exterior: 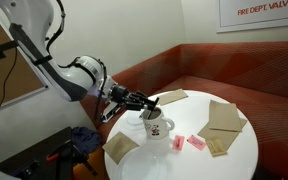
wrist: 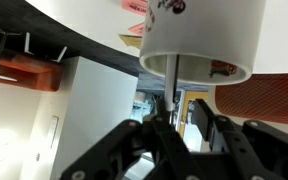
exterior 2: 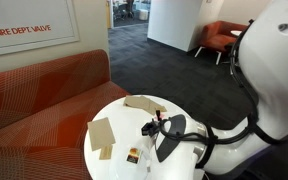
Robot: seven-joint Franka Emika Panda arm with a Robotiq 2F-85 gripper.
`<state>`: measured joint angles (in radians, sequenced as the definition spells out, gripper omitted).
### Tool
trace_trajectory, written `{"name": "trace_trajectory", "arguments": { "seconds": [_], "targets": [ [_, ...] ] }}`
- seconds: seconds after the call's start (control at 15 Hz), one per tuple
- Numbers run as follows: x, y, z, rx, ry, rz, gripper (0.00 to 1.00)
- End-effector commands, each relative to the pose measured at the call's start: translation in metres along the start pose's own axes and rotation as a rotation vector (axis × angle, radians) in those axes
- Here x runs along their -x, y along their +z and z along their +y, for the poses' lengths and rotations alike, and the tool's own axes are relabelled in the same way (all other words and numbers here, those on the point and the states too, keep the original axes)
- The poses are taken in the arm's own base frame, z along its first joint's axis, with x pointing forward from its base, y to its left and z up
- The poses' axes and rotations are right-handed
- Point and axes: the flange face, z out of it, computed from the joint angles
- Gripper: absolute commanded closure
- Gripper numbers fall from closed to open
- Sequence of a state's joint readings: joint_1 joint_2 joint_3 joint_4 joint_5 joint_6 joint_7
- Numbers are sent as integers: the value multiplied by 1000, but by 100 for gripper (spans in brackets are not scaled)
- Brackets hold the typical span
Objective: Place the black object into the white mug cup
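The white mug cup [exterior: 156, 127] stands on the round white table [exterior: 239, 150]; its printed picture faces the camera. My gripper [exterior: 147, 101] hangs just above its rim. The wrist view is upside down: the mug [wrist: 199, 40] fills the top, and the slim black object [wrist: 171, 85], shining grey here, runs from between my fingers [wrist: 174, 125] to the mug's opening. The fingers are partly open and opening. In an exterior view my gripper [exterior 2: 156, 128] covers most of the mug.
Brown paper napkins [exterior: 224, 115] [exterior: 122, 147] [exterior: 172, 97] lie around the table, and small pink packets [exterior: 195, 143] lie next to the mug. A red-orange sofa [exterior: 214, 70] curves behind the table. Napkins also show in an exterior view [exterior 2: 102, 135].
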<state>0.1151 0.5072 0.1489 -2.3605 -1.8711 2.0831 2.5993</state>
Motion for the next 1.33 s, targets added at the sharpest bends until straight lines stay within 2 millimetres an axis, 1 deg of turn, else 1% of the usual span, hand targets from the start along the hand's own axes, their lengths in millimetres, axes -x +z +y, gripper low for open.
{"name": "trace_trajectory", "arguments": {
  "seconds": [0.0,0.07,0.2,0.27,0.33,0.6,0.73,1.07,1.27],
  "targets": [
    [3,1,-5,-1,-10,27,33],
    [3,2,-6,-1,-10,27,25],
    [4,2,-7,0,-11,28,12],
    [3,2,-7,-1,-11,31,3],
    [1,0,-7,-3,-8,35,0],
    [-17,-9,-11,-11,21,59,0],
    [-30,-15,-13,-19,43,74,0],
    [-73,-29,-12,-47,115,95,0],
    [-100,-31,-3,-48,167,91,0]
  ]
}}
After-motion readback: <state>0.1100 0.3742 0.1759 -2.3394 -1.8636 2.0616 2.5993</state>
